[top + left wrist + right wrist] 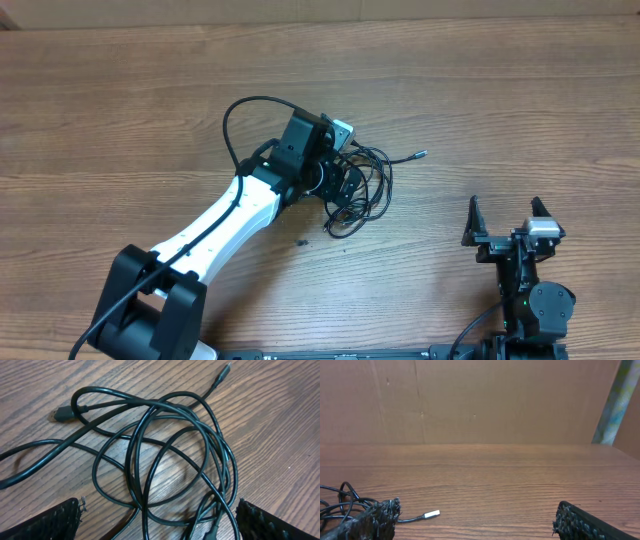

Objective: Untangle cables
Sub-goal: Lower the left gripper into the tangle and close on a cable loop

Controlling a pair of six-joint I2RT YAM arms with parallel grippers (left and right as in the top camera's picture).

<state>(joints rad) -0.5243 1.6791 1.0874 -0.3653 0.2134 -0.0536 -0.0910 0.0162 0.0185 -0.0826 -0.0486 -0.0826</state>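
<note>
Cables (pixel 362 190) (pixel 165 455): black tangle of overlapping loops, flat on tabletop (pixel 500 100) around mid-width, nearer the far edge than the near one. One plug end (pixel 420 155) (pixel 432 514) sticks out toward the right edge. Left gripper (pixel 340 185) (pixel 165 522) right above the tangle, fingers (pixel 55 522) spread wide either side, nothing pinched. Right gripper (pixel 505 222) (pixel 482 522) near near-right corner, well apart from cables, fingers spread, empty.

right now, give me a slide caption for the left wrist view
Open left gripper poised over tangled black cables on the wood table.
</note>
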